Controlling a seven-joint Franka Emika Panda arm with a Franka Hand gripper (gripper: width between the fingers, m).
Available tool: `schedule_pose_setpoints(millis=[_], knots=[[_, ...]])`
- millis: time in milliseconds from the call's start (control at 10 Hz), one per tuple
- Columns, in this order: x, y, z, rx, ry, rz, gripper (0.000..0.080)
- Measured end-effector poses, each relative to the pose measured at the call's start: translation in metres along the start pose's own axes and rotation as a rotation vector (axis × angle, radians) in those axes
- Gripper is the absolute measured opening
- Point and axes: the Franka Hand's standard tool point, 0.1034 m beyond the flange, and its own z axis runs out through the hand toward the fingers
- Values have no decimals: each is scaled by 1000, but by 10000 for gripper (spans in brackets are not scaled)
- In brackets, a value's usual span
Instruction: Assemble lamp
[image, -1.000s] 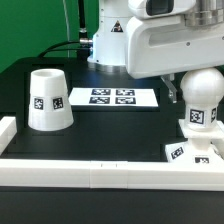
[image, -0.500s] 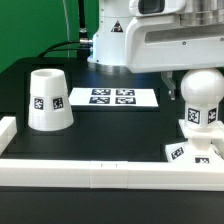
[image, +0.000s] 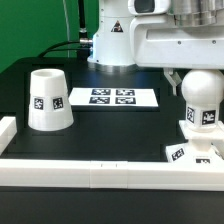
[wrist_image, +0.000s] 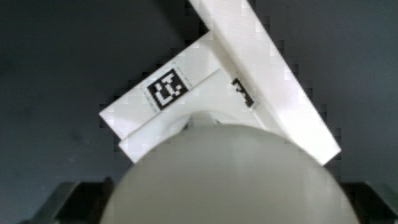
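Observation:
The round-topped bulb post (image: 203, 108) stands upright on the flat square base (image: 178, 152) at the exterior view's right. My gripper (image: 198, 82) reaches down over the bulb's top, with a finger (image: 175, 82) showing beside it, shut on the bulb post. In the wrist view the bulb post (wrist_image: 222, 165) fills the space between the dark fingers (wrist_image: 75, 205), with the tagged base (wrist_image: 175, 90) under it. The tapered shade (image: 47, 100) stands alone at the exterior view's left, wide end down.
The marker board (image: 112, 97) lies flat at the back middle. A long white rail (image: 100, 172) runs along the front, with a short piece at the left end (image: 6, 130). The base sits against the rail (wrist_image: 267, 60).
The tag on the bulb post has shifted toward the exterior view's left, so the post has turned with the gripper. The wrist housing sits at the same height. The shade and base have not moved.

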Motion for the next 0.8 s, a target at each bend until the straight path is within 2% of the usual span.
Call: schedule_pose_setpoints(millis=[200,500,800], knots=[[-1,-1,0,8,-7,129,577],[-2,-3,1,33,-37,415,577],[-2,-4,0,39,-42,529,577]])
